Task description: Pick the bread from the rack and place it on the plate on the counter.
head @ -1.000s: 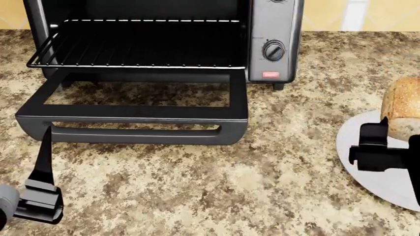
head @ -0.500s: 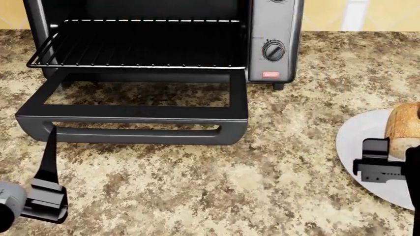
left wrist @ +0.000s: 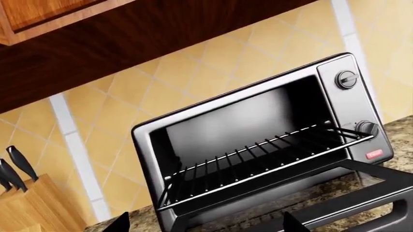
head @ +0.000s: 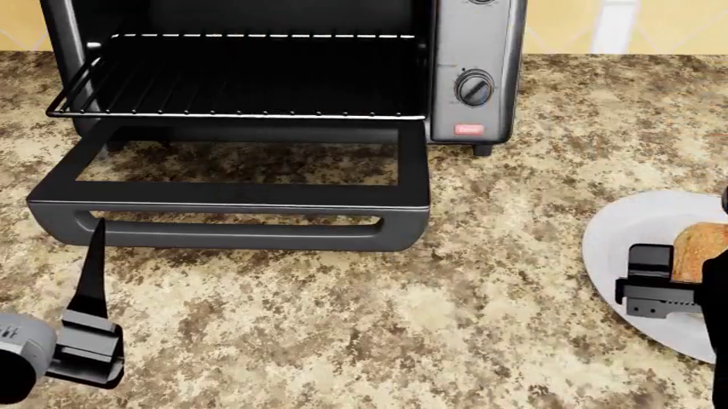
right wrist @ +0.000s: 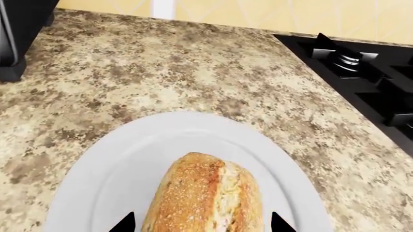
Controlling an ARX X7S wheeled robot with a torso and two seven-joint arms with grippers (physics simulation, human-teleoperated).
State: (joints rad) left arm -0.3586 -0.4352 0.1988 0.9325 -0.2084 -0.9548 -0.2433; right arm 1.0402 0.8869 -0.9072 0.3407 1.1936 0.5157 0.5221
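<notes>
The bread (right wrist: 206,198) lies on the white plate (right wrist: 129,159), between the fingertips of my right gripper (right wrist: 202,223). The jaws stand open, with a small gap on each side of the loaf. In the head view the bread (head: 703,249) sits on the plate (head: 620,230) at the right edge, with my right gripper (head: 657,281) at it. The black wire rack (head: 239,77) in the oven is bare; it also shows in the left wrist view (left wrist: 258,159). My left gripper (head: 94,256) is open and empty, low over the counter (head: 341,324) in front of the oven door; its open jaws (left wrist: 205,227) face the oven.
The toaster oven's door (head: 228,204) lies folded down onto the counter, and its knob panel (head: 475,85) is on the right. A black stove burner (right wrist: 348,58) lies beyond the plate. A knife block (left wrist: 26,203) stands left of the oven.
My right gripper came down with the bread to the plate. In the last half second the bread dropped lower while the gripper hardly moved. The left gripper drifted slightly down and right.
</notes>
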